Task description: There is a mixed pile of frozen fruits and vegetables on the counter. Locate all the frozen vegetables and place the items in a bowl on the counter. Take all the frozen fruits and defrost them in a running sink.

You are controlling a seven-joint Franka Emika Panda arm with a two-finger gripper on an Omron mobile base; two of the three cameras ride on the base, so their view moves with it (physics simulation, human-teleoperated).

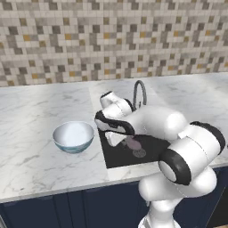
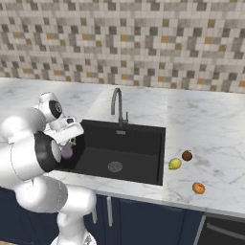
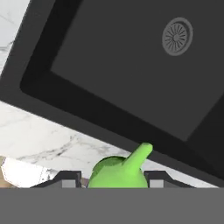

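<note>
ITEM: purple eggplant [image 3: 116, 172], round body w/ green cap and short stalk, glossy; veg by the look.
LOC: between the tips of the end effector [image 3: 114, 178], above the sink [image 2: 119, 139] at its bowl-side rim, off the worktop [image 2: 210, 134].
END EFFECTOR: closed onto the eggplant, tips either side of the body, stalk pointing away from the hand.
HANDLING (est.): light, rigid, frozen so prob. slick and rounded; may roll or squirt out of a pinch. Best hold is across the widest part of the body, not the stalk. Set down low into the bowl [image 1: 71, 147], no drop.
OTHER STOCK: bowl on the worktop just beside the sink, looks empty. On the far side of the sink: yellow-green ball [image 2: 175, 163], dark lump [image 2: 187, 155] close together; orange piece [image 2: 198, 188] nearer the front edge.
FIXTURES: faucet [image 2: 116, 98] behind the basin; no water seen.
</note>
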